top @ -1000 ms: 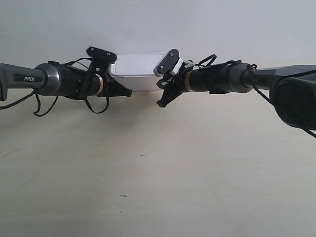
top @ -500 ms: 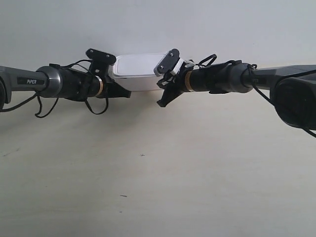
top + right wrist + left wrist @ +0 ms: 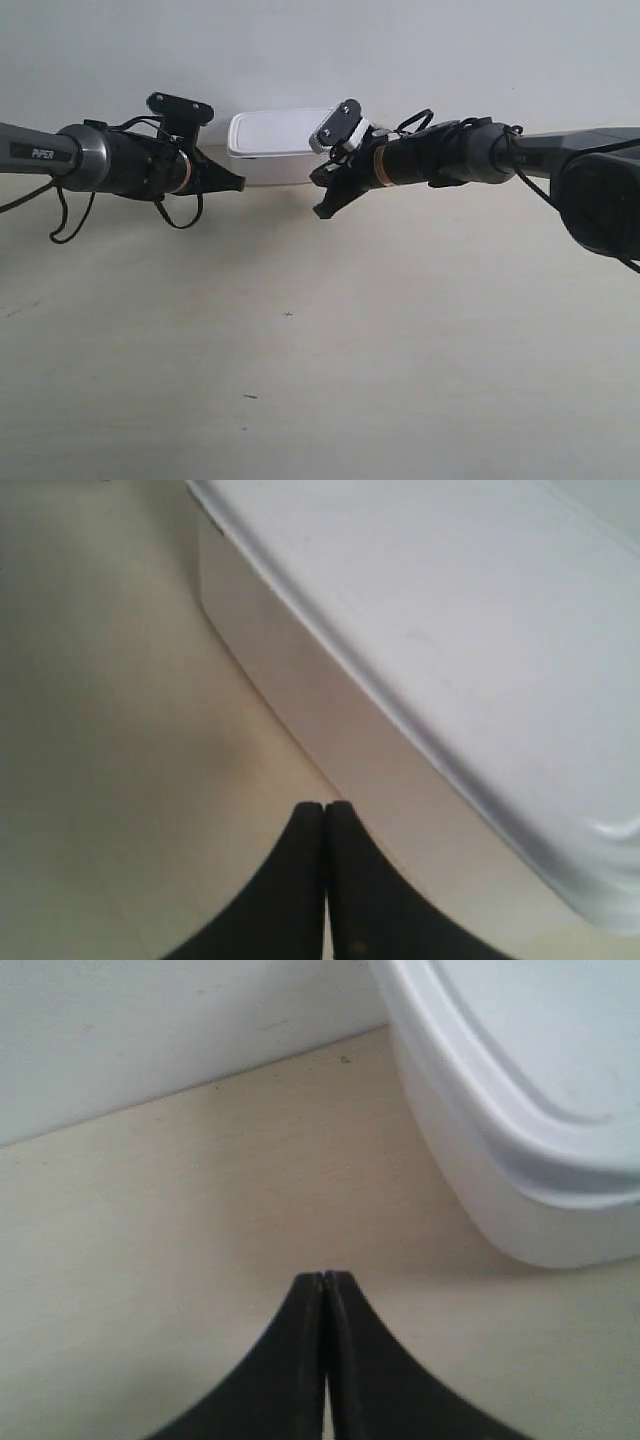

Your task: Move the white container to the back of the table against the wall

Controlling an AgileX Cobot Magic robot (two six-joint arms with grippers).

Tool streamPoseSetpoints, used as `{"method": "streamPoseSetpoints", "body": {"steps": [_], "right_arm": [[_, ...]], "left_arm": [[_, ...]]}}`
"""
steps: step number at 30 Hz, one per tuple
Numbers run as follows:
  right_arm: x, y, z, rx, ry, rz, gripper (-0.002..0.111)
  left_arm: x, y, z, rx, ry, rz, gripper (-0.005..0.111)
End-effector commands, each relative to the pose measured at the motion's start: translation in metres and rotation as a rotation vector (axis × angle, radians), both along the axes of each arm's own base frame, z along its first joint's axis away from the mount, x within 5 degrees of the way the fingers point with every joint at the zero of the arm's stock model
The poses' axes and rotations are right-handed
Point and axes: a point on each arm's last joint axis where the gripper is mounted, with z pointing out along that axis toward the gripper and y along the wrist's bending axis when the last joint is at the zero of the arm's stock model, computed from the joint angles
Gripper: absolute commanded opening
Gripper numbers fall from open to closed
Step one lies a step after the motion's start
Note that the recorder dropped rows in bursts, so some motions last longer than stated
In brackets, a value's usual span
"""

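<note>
The white container (image 3: 275,140) sits on the bench (image 3: 300,360) at its back edge, against the wall (image 3: 300,50). It lies between the two arms. The arm at the exterior view's left (image 3: 110,160) ends just beside one end, apart from it, and the arm at the exterior view's right (image 3: 450,155) reaches close to the other.

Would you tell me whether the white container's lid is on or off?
On: the lid sits flat atop the white container, overlapping its wall.
</note>
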Motion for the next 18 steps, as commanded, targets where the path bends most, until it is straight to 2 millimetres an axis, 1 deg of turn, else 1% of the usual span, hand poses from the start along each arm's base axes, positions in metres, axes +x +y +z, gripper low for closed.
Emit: {"method": "streamPoseSetpoints", "body": {"steps": [1, 4, 7, 12, 15, 18], "right_arm": [[-0.003, -0.005, 0.037, 0.124, 0.064, -0.015, 0.000], [-0.007, -0.014, 0.057, 0.180, 0.110, -0.080, 0.000], [-0.016, -0.026, 0.081, 0.207, 0.130, -0.116, 0.000], [-0.041, -0.047, 0.114, 0.181, 0.110, -0.205, 0.000], [-0.057, -0.057, 0.128, 0.156, 0.093, -0.266, 0.000], [-0.075, -0.062, 0.141, 0.161, 0.095, -0.280, 0.000]], "left_arm": [[-0.016, 0.004, 0.018, 0.010, 0.006, 0.028, 0.000], [-0.028, 0.006, 0.027, -0.008, 0.020, 0.047, 0.000], [-0.039, 0.008, 0.037, -0.032, 0.027, 0.066, 0.000], [-0.061, 0.012, 0.061, -0.071, 0.024, 0.092, 0.000], [-0.075, 0.014, 0.078, -0.102, 0.015, 0.112, 0.000], [-0.093, 0.012, 0.090, -0.103, 0.015, 0.102, 0.000]]}}
